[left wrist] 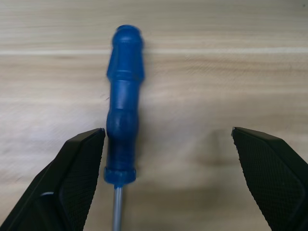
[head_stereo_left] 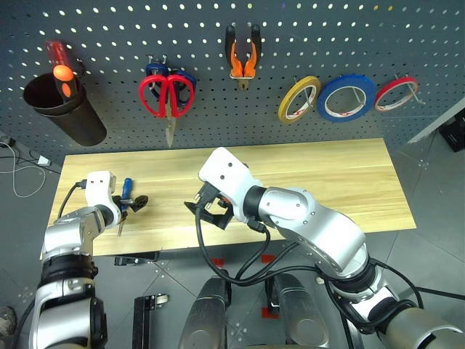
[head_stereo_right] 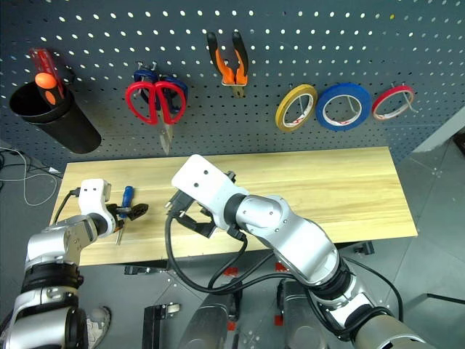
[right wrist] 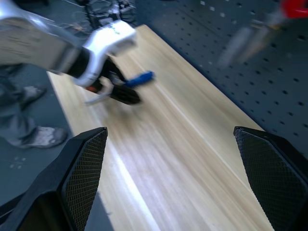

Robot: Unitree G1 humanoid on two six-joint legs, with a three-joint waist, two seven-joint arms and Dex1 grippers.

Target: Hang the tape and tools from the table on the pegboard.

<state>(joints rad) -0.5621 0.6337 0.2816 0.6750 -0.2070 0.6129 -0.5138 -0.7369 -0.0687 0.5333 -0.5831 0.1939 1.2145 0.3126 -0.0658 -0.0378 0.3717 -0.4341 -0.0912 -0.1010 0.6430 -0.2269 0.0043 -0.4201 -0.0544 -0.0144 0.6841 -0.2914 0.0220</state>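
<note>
The pegboard is already carrying most of the load: the blue tape is hanging on a hook between a yellow roll and a red roll, the red-handled scissors are hanging in front of a blue-handled pair, and the orange-and-black pliers are sitting on a hook above them. A black cup at the board's left is holding a red-and-orange tool.

The tabletop is carrying one remaining item, the blue-handled screwdriver, lying near its left end about midway between the front and back edges.

The left tool is lowered around that screwdriver, released and wide, one finger just beside the handle and the other well apart. The right tool is also spread wide and grasping nothing, hanging above the middle of the tabletop.

By my reckoning only the screwdriver is waiting to be picked up and hung
</note>
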